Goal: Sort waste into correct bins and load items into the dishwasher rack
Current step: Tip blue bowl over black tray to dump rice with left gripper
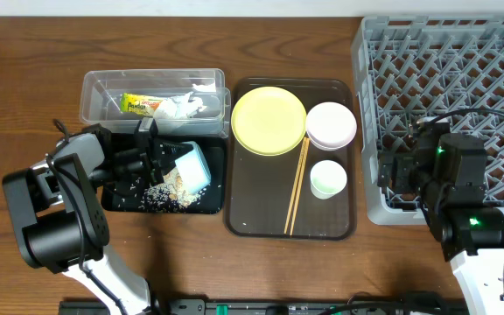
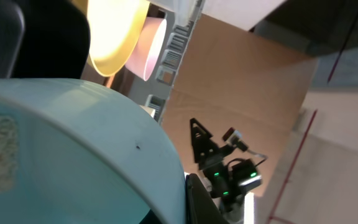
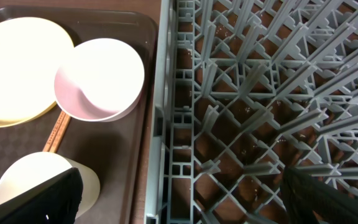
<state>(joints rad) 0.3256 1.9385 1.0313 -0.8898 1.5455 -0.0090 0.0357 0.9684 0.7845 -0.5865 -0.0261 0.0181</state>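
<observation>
My left gripper is shut on the rim of the light blue bowl and holds it tipped over the black tray. Whitish rice scraps lie in that tray. In the left wrist view the bowl fills the lower left beside my finger. The clear tub holds the yellow-green wrapper and white tissue. The yellow plate, pink bowl, cup and chopsticks lie on the brown tray. My right gripper is open and empty above the grey rack's left front edge.
The dark brown serving tray lies between the black tray and the rack. In the right wrist view the pink bowl, plate, cup and chopsticks lie just left of the rack wall.
</observation>
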